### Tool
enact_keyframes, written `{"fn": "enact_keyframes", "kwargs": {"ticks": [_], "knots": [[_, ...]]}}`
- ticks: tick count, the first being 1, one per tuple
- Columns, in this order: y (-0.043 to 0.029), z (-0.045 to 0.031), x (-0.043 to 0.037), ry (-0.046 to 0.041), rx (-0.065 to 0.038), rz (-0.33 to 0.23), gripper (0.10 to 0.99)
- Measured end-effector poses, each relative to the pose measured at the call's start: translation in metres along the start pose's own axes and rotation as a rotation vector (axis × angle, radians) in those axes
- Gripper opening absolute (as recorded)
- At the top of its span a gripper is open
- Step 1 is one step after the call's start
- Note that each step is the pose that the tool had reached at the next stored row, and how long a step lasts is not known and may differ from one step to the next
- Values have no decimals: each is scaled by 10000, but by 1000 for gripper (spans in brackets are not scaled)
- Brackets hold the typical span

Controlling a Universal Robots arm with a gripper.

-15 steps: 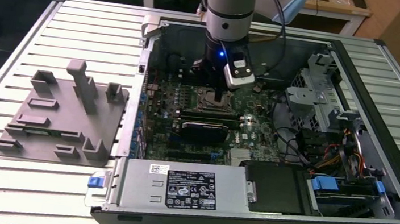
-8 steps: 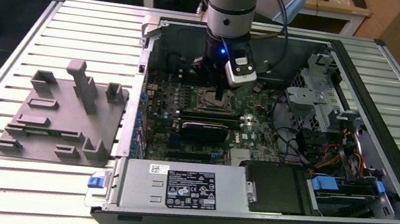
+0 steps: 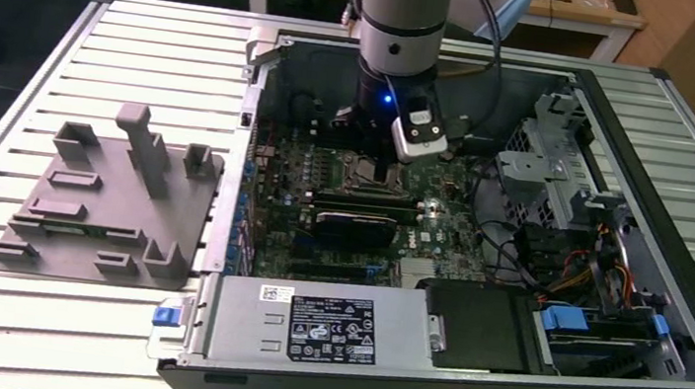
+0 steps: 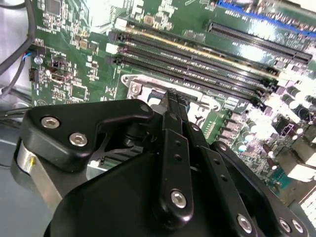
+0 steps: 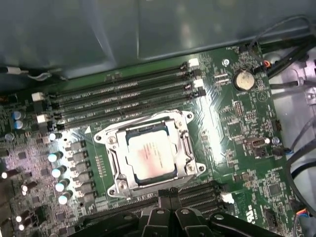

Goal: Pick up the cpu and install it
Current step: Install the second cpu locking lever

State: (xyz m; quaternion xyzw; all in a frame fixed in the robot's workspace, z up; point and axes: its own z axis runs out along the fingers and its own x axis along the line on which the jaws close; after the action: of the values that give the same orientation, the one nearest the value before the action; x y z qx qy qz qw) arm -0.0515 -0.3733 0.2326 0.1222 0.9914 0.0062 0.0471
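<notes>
The end effector [image 5: 168, 200] hangs inside the open computer case [image 3: 644, 375], low over the motherboard [image 5: 237, 128]. In the first wrist view its fingers [image 5: 170, 195] come to one narrow tip, pressed together and pinching nothing.

The chip [image 5: 148, 157] already lies flat in its metal socket frame [image 5: 190, 148], silver top up, just beyond the fingertips and toward the memory slots [image 5: 123, 96]. It is square, so no long axis governs the approach.

The second wrist view looks along the end effector's back [image 4: 170, 148] and hides the chip behind the linkages; a corner of the socket [image 4: 136, 84] peeks out. The exterior view places the arm [image 3: 401, 7] over the case's far half, while the grey fixture [image 3: 106, 215] sits near the counter's [image 3: 15, 94] left edge in that view.
</notes>
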Motion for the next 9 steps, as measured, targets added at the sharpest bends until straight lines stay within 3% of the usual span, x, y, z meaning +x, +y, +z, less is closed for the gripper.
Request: {"fn": "enact_keyframes", "kwargs": {"ticks": [9], "knots": [[-58,34,64,30,-116,-484,106]]}}
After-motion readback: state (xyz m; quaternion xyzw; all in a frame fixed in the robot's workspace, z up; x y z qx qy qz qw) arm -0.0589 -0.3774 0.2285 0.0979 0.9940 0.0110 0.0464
